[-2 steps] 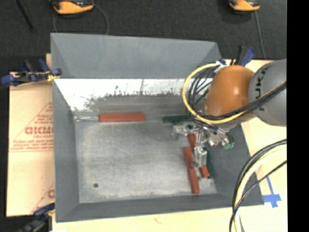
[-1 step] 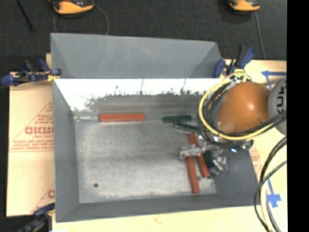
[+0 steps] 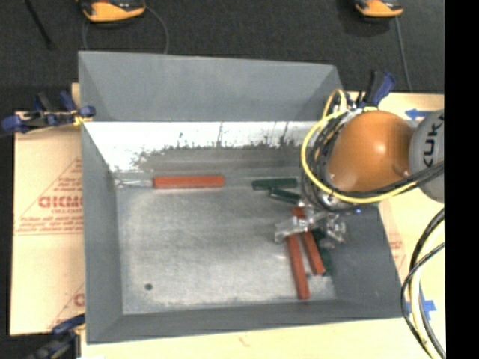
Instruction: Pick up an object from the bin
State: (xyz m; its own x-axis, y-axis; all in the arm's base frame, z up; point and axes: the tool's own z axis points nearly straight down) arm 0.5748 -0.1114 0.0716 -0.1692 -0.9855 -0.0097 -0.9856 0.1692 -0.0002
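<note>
gripper (image 3: 310, 226) low by bin's (image 3: 224, 88) right wall, over a few red sticks (image 3: 301, 271) | grip state: can't tell | another red stick (image 3: 188, 181) at back wall

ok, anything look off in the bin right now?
Nothing spilled or broken. One red bar lies alone along the back wall; two red sticks and a dark green piece crowd together by the gripper at the right. A small dark speck sits front left; cannot tell what it is.

Dim surroundings — a pale glare band crosses the back wall of the bin (image 3: 209, 88) (right floor shadowed).
</note>
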